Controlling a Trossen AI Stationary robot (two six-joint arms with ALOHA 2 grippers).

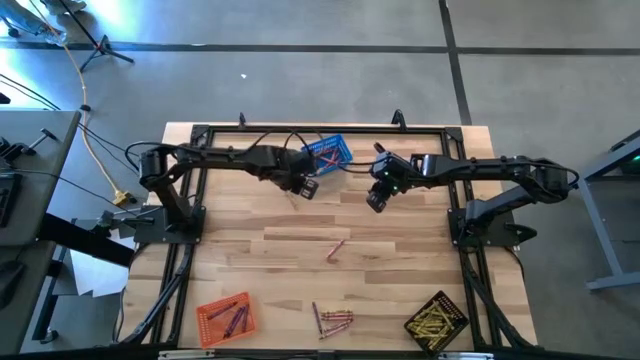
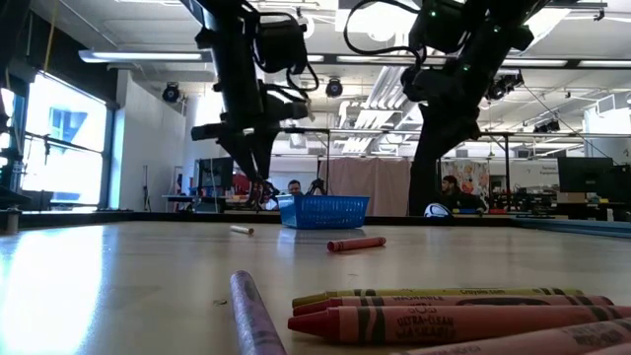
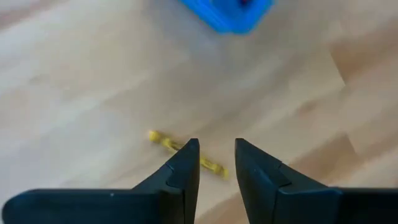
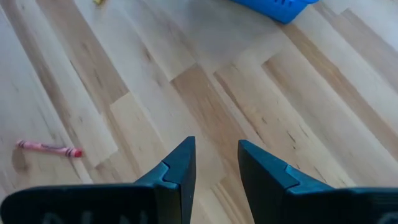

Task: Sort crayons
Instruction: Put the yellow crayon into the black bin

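My left gripper [image 3: 216, 144] hangs open over the bare table, just near of the blue basket [image 1: 328, 152]. A yellow crayon [image 3: 163, 140] lies flat on the wood below it, partly hidden behind one finger. My right gripper [image 4: 216, 143] is open too, above the table to the right of the blue basket [image 4: 280, 7], with nothing between its fingers. A red crayon [image 1: 335, 248] lies mid-table and shows in the right wrist view as well [image 4: 48, 148]. Several crayons [image 1: 333, 320] lie in a pile near the front edge.
An orange basket [image 1: 226, 316] with purple crayons stands at the front left. A black basket [image 1: 437, 320] with yellow crayons stands at the front right. Dark frame rails [image 1: 190, 215] run along the table's sides. People show in the room beyond the far edge [image 2: 449, 192].
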